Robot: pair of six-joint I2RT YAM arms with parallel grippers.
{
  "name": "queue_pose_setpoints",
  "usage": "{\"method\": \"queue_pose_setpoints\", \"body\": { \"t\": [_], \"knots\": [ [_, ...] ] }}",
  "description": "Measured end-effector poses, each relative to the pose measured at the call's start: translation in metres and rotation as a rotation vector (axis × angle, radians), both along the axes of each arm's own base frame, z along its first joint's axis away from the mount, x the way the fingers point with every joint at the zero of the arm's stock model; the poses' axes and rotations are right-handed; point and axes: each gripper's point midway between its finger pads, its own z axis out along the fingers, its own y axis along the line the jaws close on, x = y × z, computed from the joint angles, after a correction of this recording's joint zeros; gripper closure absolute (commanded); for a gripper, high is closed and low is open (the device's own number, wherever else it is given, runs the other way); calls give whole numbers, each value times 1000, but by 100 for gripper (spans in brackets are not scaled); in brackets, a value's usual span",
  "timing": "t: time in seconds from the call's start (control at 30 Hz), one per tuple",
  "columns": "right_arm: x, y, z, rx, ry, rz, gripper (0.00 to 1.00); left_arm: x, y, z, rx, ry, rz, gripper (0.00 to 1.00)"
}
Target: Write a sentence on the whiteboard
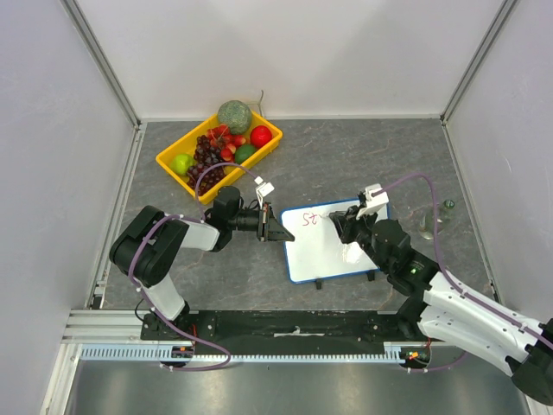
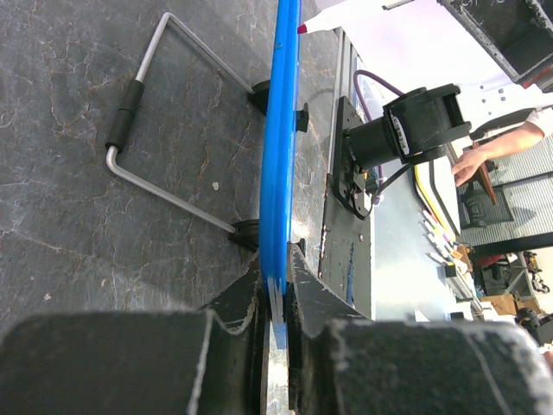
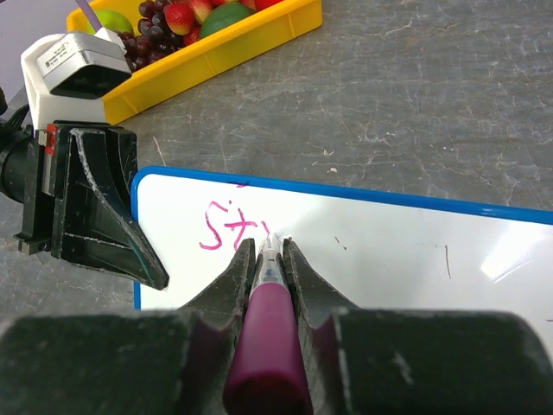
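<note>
The whiteboard (image 1: 327, 252), white with a thin blue rim, stands propped up at the table's middle. My left gripper (image 1: 282, 232) is shut on its left rim; the left wrist view shows the blue rim (image 2: 281, 138) edge-on between the jaws. My right gripper (image 3: 268, 249) is shut on a pink marker (image 3: 266, 333), whose tip touches the board (image 3: 389, 259) just right of the pink letters "St" (image 3: 225, 226). The writing (image 1: 311, 218) sits at the board's top left in the top view. My right gripper (image 1: 339, 223) is in front of the board's upper part.
A yellow tray (image 1: 177, 172) with grapes, apples and other fruit stands at the back left, also in the right wrist view (image 3: 216, 52). A small clear bottle (image 1: 428, 226) stands right of the board. The board's wire stand (image 2: 138, 112) shows beneath it.
</note>
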Motion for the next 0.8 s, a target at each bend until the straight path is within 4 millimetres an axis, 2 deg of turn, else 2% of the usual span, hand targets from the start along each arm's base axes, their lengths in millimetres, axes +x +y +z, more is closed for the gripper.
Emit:
{"method": "queue_pose_setpoints", "body": {
  "t": [0.43, 0.8],
  "knots": [
    [-11, 0, -11, 18, 32, 33, 100, 0, 0, 0, 0, 0, 0, 98],
    [-5, 1, -10, 21, 26, 14, 100, 0, 0, -1, 4, 6, 2, 98]
  ]
}}
